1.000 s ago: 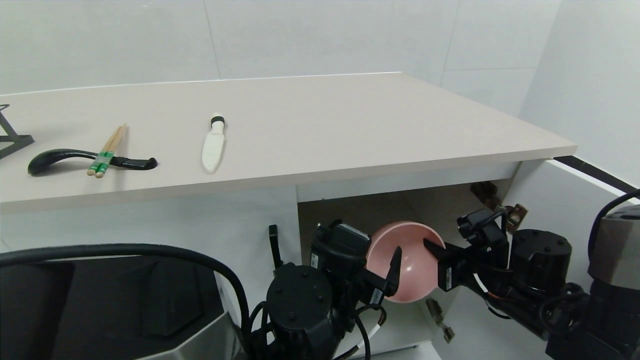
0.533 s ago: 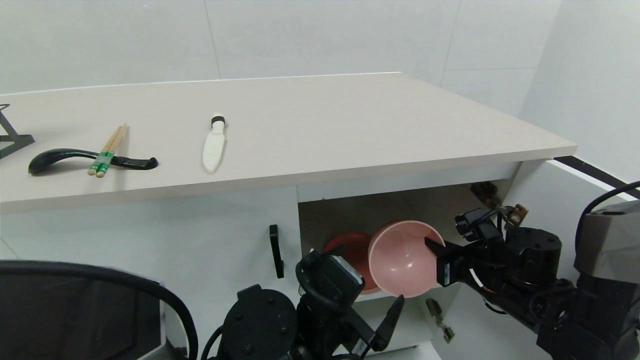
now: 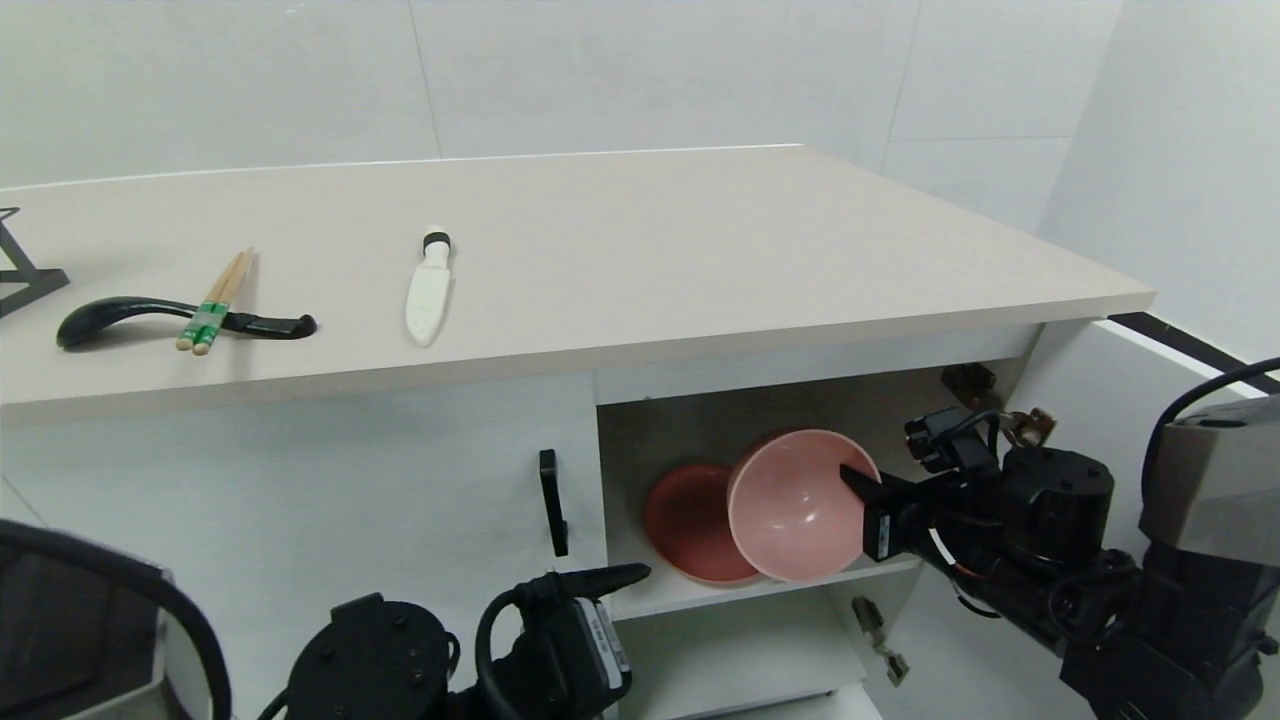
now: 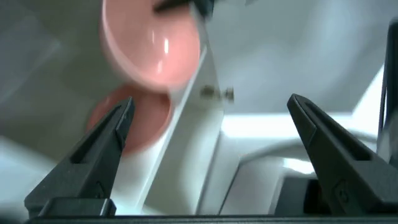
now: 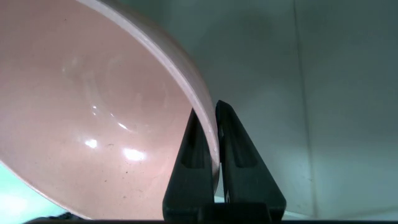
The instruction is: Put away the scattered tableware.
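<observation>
The pink bowl (image 3: 795, 505) is held tilted inside the open cabinet, its rim pinched in the closed jaws of the right gripper (image 5: 214, 134), beside a red bowl (image 3: 690, 520) on the shelf (image 3: 720, 593). The left gripper (image 4: 211, 102) is seen with jaws apart, low before the cabinet. Chopsticks (image 3: 213, 302), a black spoon (image 3: 150, 315) and a white knife (image 3: 428, 290) are laid near the front edge of the countertop (image 3: 700, 250).

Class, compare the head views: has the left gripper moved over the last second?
Yes. The left gripper has dropped down and leftward, away from the pink bowl, ending below the cabinet door handle.
</observation>
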